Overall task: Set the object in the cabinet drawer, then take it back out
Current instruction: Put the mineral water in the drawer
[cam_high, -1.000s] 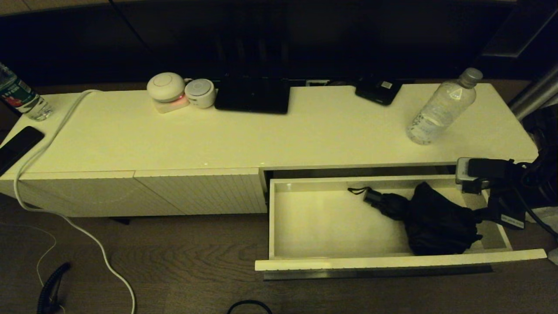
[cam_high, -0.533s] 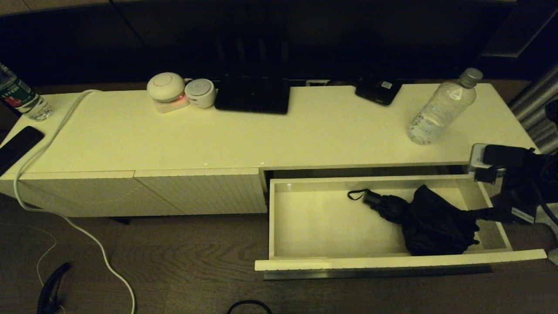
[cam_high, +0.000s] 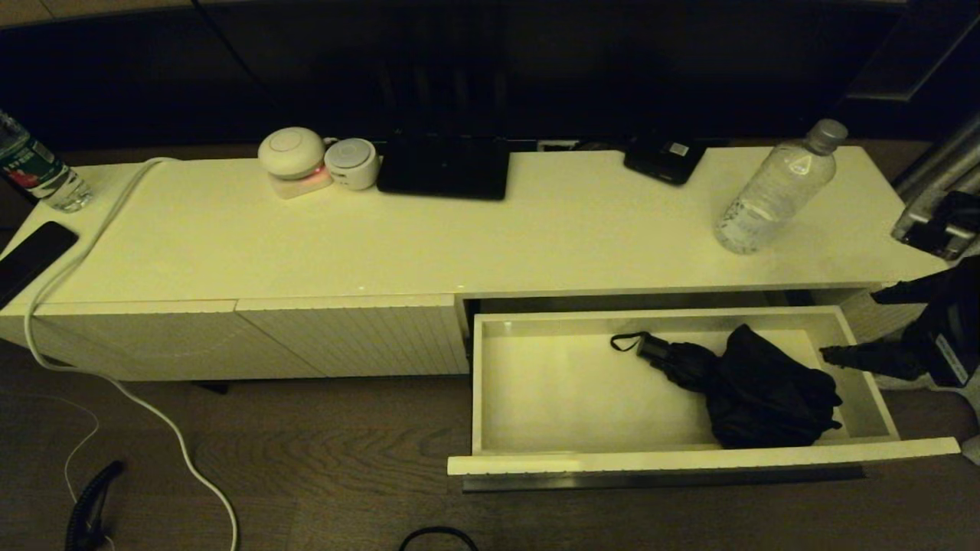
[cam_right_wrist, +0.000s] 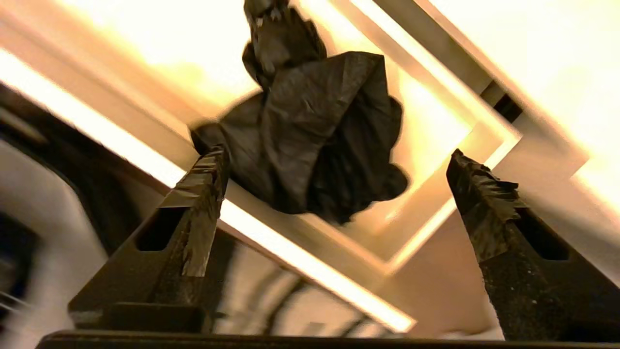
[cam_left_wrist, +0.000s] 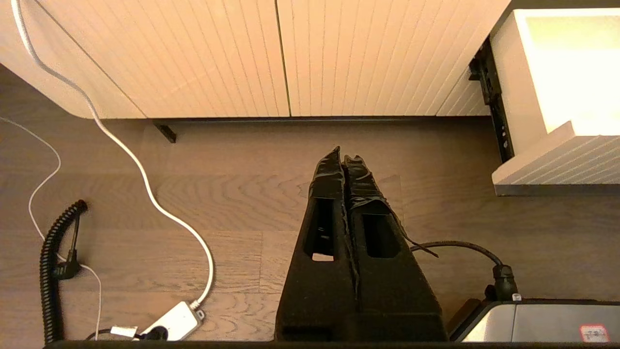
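Drawer [cam_high: 674, 461] pulled out on the right of the cabinet [cam_high: 459, 237], dark strip along its front's lower edge. Folded black umbrella [cam_high: 754, 390] lies inside, right half of the drawer, handle and loop pointing left-far, crumpled canopy near the front wall. Right gripper [cam_high: 861, 325] at the drawer's right end, just outside its side wall, fingers wide apart and empty; right wrist view has the umbrella [cam_right_wrist: 315, 131] between and beyond the two tips, not touched. Left gripper [cam_left_wrist: 345, 157] low over the wood floor, left of the drawer, fingers pressed together, empty. On the cabinet: clear bottle [cam_high: 777, 187] far right, label unreadable; bottle with red-and-green label [cam_high: 34, 168] far left, text too small to read; phone [cam_high: 31, 256] on the left edge.
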{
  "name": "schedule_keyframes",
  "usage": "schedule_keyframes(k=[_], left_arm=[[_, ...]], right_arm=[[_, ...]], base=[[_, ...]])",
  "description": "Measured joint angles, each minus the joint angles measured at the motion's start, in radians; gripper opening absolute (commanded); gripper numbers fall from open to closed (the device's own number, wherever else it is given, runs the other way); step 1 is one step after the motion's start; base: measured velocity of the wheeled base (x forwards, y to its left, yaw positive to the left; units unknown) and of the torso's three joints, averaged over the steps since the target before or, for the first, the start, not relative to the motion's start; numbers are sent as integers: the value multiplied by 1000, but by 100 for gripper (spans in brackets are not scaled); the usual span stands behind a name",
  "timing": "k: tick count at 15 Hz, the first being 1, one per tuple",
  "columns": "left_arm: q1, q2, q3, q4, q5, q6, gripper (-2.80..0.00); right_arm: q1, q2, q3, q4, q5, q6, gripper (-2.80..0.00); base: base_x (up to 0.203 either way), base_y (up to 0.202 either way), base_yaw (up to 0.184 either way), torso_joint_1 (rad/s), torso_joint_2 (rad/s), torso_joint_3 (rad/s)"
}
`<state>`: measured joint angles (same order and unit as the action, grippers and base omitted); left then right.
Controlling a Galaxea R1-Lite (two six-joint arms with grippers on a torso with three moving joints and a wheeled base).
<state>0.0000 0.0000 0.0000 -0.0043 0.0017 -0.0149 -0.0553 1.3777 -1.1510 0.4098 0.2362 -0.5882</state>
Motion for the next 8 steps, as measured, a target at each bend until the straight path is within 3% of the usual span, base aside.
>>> schedule_keyframes(k=[4,8], left_arm=[[0,0,0,0,0,0,-280],[0,0,0,0,-1,0,-280]], right_arm=[[2,36,10,-196,-12,246,0],[2,112,74,-451,-49,368,0]], base=[[0,0,0,0,0,0],[0,0,0,0,0,0]])
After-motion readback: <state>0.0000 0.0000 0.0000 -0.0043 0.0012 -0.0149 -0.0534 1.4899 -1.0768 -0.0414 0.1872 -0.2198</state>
